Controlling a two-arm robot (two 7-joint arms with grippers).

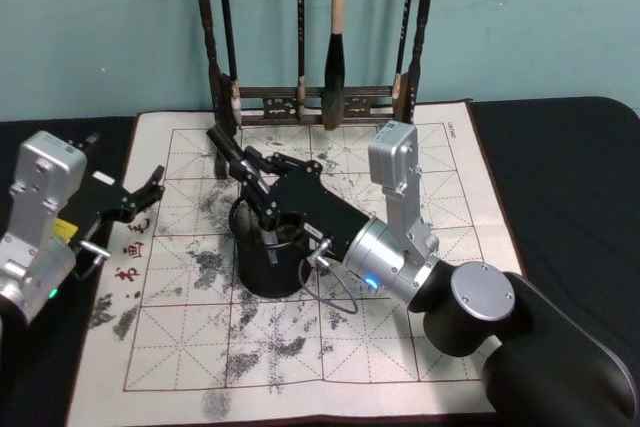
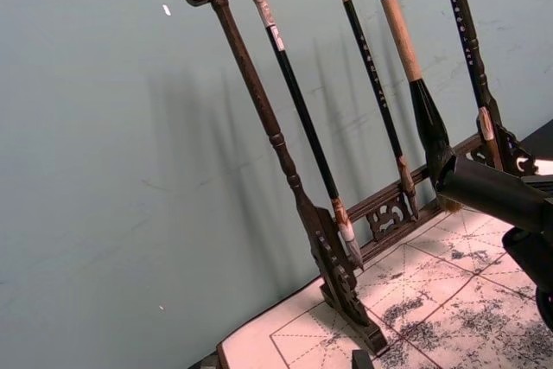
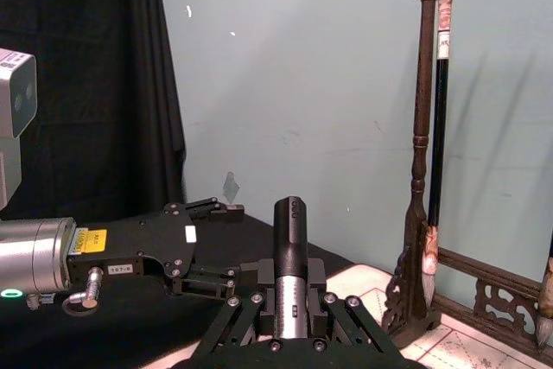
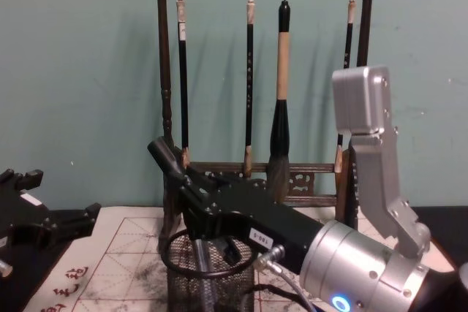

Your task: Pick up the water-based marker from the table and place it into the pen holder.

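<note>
The water-based marker (image 1: 228, 151), black at its upper end and grey lower down, is held tilted in my right gripper (image 1: 262, 199), which is shut on it. In the chest view the marker (image 4: 165, 157) slants down so that its lower end reaches inside the rim of the pen holder (image 4: 208, 283), a black mesh cup. The pen holder (image 1: 268, 265) stands on the mat's left half, right under the gripper. From the right wrist the marker (image 3: 289, 257) stands straight up between the fingers (image 3: 232, 310). My left gripper (image 1: 150, 202) rests open over the mat's left edge, holding nothing.
A tall dark wooden brush rack (image 1: 318, 97) with several hanging brushes stands at the back of the mat. The white gridded mat (image 1: 450, 207) is ink-stained and lies on black cloth (image 1: 570, 177). A teal wall rises close behind the rack.
</note>
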